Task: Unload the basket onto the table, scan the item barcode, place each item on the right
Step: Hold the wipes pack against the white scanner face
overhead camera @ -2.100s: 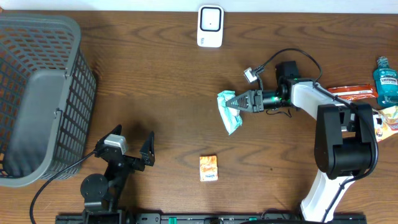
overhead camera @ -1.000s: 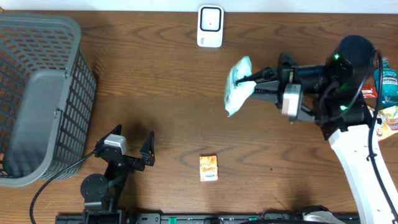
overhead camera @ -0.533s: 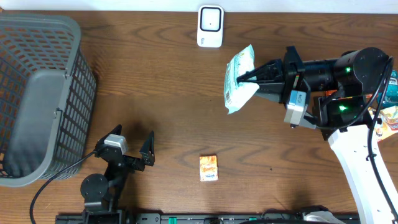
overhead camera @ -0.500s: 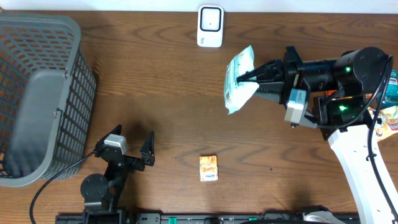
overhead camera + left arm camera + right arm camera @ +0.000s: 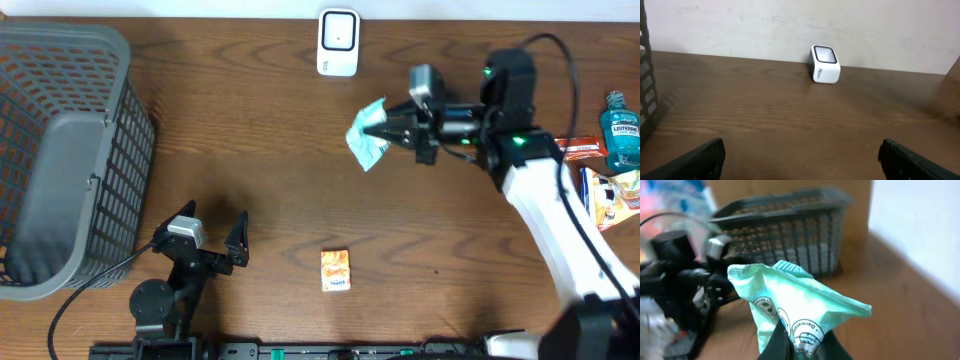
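Note:
The item is a mint-green soft packet [image 5: 366, 141] with printed round logos, held above the table. My right gripper [image 5: 385, 131] is shut on its near end and points left. In the right wrist view the packet [image 5: 790, 302] fans out above the dark fingers [image 5: 776, 347] of the gripper [image 5: 805, 342]. The white barcode scanner [image 5: 338, 42] stands at the table's far edge, up and left of the packet, and also shows in the left wrist view [image 5: 825, 63]. My left gripper [image 5: 212, 240] rests near the front left, open and empty, also seen as [image 5: 805, 165].
A large grey mesh basket [image 5: 60, 150] fills the left side. A small orange box [image 5: 336, 270] lies near the front centre. A blue mouthwash bottle [image 5: 620, 128] and flat packets [image 5: 575, 150] crowd the right edge.
The right arm has lifted the packet off the table, then turned its wrist and carried it a little toward the table's far edge; its broad face now shows less from above. The left arm has not moved.

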Motion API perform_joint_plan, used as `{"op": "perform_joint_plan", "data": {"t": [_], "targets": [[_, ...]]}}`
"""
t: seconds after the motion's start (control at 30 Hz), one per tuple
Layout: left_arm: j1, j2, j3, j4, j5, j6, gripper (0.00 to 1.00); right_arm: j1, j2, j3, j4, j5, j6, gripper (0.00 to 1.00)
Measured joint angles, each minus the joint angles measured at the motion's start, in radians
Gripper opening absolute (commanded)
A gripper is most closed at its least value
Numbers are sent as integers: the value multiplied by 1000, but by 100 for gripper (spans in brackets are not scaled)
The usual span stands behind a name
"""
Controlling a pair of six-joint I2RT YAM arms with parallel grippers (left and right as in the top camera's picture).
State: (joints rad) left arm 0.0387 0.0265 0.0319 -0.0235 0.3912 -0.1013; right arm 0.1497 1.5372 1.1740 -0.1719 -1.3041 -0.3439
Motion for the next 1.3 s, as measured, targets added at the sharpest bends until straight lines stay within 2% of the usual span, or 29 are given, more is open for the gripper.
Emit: {"op": "perform_joint_plan", "data": {"t": [0.2, 0.43, 0.53, 0.67, 1.07, 1.17, 1.3], "targets": [[0, 0, 0, 0, 0, 0, 98, 13, 112, -1, 84, 325, 471, 1], [0, 0, 0, 0, 0, 0, 98, 32, 296, 13, 277, 587, 842, 1], [0, 0, 0, 0, 0, 0, 98, 33, 400, 81, 276, 627, 927, 1], [0, 0, 0, 0, 0, 0, 98, 39, 571, 256, 253, 657, 1005, 1], [0, 0, 0, 0, 0, 0, 98, 93, 897, 908, -27, 814, 1101, 1], [0, 0, 0, 0, 0, 0, 98, 103, 949, 977, -52, 840, 1126, 2], [0, 0, 0, 0, 0, 0, 98, 107, 986, 985, -85, 880, 1151, 2]]}}
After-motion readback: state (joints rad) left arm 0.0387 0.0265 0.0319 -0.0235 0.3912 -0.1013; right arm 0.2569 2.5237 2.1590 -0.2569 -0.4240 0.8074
